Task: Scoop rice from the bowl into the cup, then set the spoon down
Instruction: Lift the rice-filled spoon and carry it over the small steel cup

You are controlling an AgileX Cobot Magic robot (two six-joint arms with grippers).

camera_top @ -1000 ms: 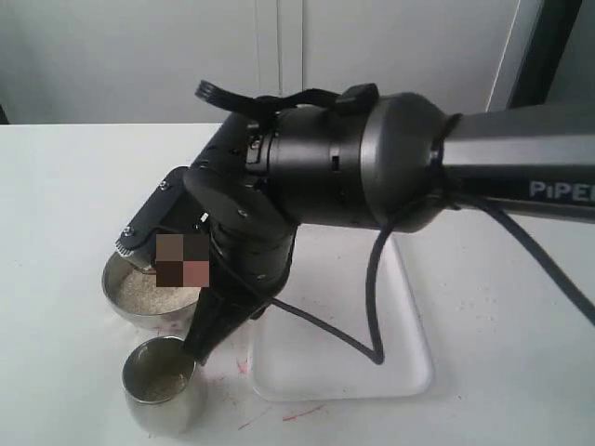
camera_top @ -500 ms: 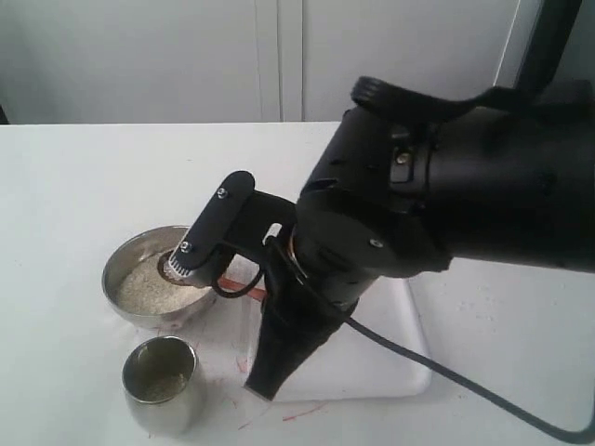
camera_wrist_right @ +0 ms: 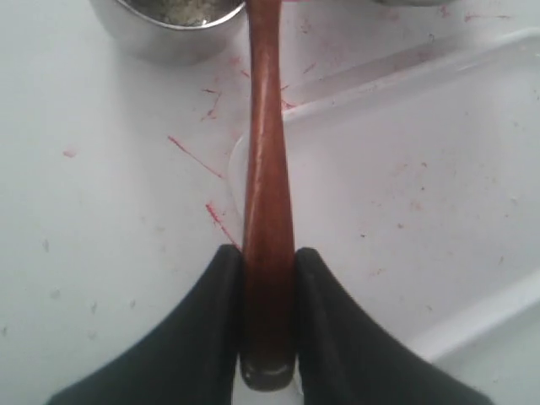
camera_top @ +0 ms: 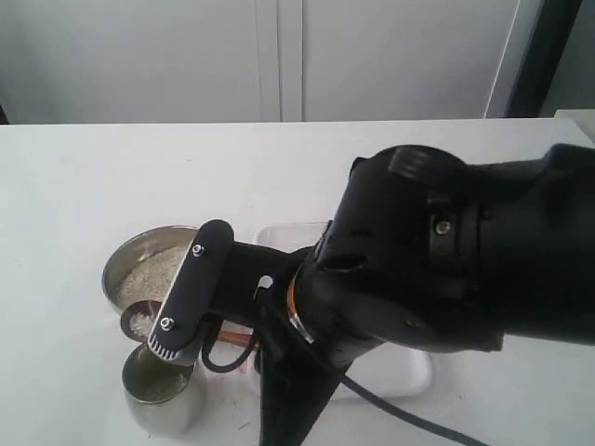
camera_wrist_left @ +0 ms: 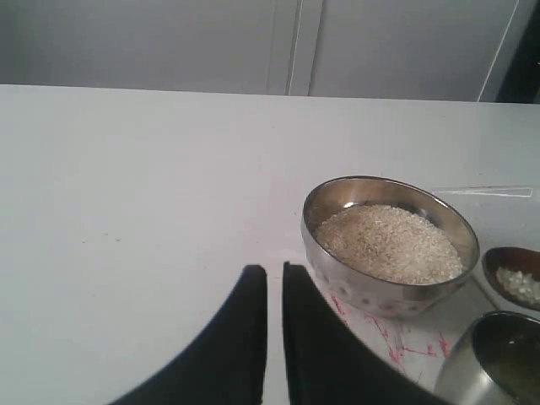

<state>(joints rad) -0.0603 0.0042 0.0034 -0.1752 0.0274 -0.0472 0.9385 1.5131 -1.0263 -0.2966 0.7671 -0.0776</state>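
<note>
Lab-like room, white table [camera_top: 74,186], pale wall panels [camera_top: 186,56]

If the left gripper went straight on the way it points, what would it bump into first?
Probably nothing nearby: the left gripper points over bare table; the bowl sits off to one side.

Exterior cam sat high off the counter's [camera_top: 74,186] near edge and faced the far edge and wall. The right arm [camera_top: 446,269] was very near the lens and blocked most of the right side. Left wrist cam sat low over the counter, looking past the left gripper [camera_wrist_left: 274,270] toward the far edge, with the bowl [camera_wrist_left: 363,291] close. Right wrist cam pointed nearly straight down, close to the top, sighting along the spoon [camera_wrist_right: 267,169] in the right gripper [camera_wrist_right: 267,251]. Exterior and left wrist shared bowl, cup [camera_wrist_left: 464,380] and spoon scoop. Right wrist caught cup and spoon.
</note>
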